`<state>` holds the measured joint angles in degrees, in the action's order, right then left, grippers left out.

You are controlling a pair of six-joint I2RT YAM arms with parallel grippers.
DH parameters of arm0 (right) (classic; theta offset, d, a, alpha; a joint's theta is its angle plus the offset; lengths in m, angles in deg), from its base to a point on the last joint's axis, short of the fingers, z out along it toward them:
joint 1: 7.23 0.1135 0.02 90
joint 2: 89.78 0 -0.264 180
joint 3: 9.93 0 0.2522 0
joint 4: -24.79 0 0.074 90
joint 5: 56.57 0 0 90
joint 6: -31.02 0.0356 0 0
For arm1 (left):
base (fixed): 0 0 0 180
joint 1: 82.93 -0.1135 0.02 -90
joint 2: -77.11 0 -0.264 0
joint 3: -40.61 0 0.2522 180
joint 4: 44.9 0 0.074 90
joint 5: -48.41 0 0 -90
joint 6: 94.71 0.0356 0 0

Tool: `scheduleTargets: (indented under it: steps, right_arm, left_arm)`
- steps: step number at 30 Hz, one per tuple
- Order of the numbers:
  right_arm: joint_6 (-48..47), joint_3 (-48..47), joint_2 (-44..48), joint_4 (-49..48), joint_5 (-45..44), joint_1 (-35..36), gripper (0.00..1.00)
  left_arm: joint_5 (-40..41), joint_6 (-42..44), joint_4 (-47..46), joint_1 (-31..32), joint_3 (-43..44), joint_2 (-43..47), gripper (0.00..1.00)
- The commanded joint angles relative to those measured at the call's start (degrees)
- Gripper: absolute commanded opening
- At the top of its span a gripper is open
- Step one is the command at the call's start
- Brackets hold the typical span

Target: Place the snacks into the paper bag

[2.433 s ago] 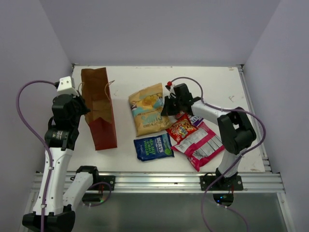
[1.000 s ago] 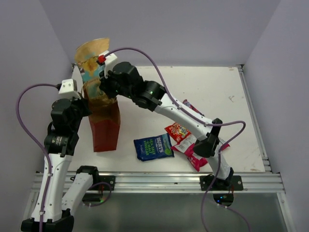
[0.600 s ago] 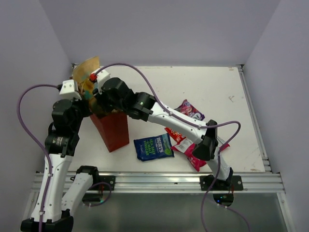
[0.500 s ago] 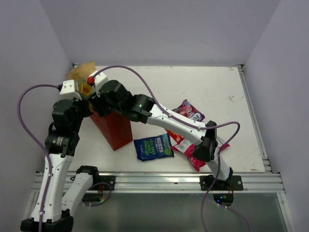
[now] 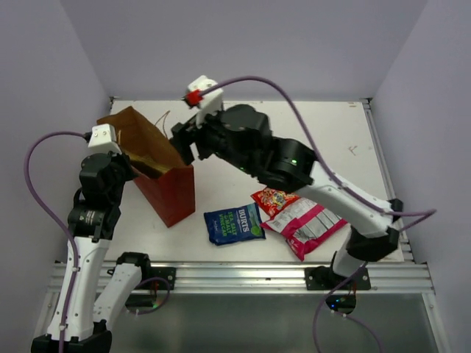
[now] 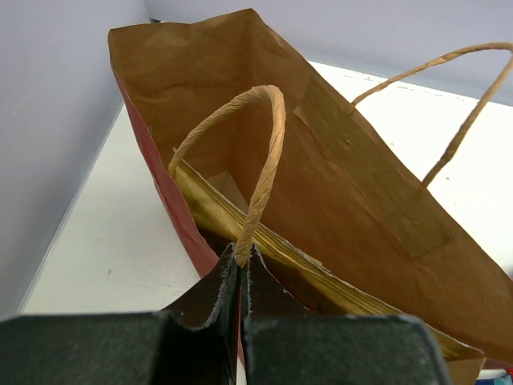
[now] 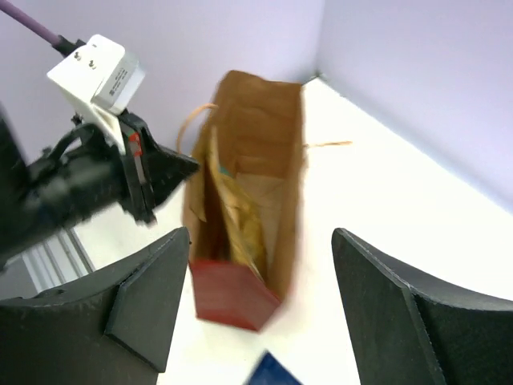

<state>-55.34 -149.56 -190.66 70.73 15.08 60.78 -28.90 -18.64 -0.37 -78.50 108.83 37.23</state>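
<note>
Paper bag point(image 5: 163, 184) sits at the left of the surface, base down but tilted. Its long axis leans from the near-right base up toward the back-left corner, w/ the open mouth facing up and kraft inside showing. The large tan chips bag point(image 7: 239, 216) stands on edge inside, along the bag's length.

Right of the bag, four packets lie flat. The pink-and-silver packet point(image 5: 309, 224) is nearest the right arm's base, long axis diagonal. The dark blue packet point(image 5: 234, 223) is just right of the bag's base, apart from it. The red colourful packet point(image 5: 274, 200) overlaps the pink one's upper-left end.

Left hand point(image 6: 240, 269) is pinched tight on one string handle point(image 6: 264, 160) at the bag's near rim. Right hand point(image 7: 260, 269) hangs above the bag mouth, fingers spread wide, holding nothing.

The surface point(image 5: 324, 132) is white and matte, w/ an aluminium rail point(image 5: 243, 276) along the near edge. Pale lilac walls close in the back and both sides.
</note>
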Motion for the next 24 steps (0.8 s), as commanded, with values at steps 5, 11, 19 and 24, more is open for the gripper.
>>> scheduleTargets:
  steps: [5,11,19,24]
  right_arm:
    - [4.3,33.8,19.1,-1.9,-11.8,0.4,0.76]
    - [14.2,55.7,20.5,-5.9,-14.1,0.1,0.77]
    - [16.0,66.8,14.4,-16.1,-7.3,-5.4,0.79]
    - [15.4,68.7,11.8,-18.8,-5.4,-7.4,0.8]
  left_arm:
    - [8.5,-0.9,0.6,0.5,0.5,0.5,0.0]
    - [13.4,-2.2,1.8,0.5,0.5,-0.7,0.0]
    - [16.7,-2.7,2.1,0.5,0.1,-1.2,0.0]
    - [19.2,-2.4,1.8,0.5,0.4,-2.5,0.0]
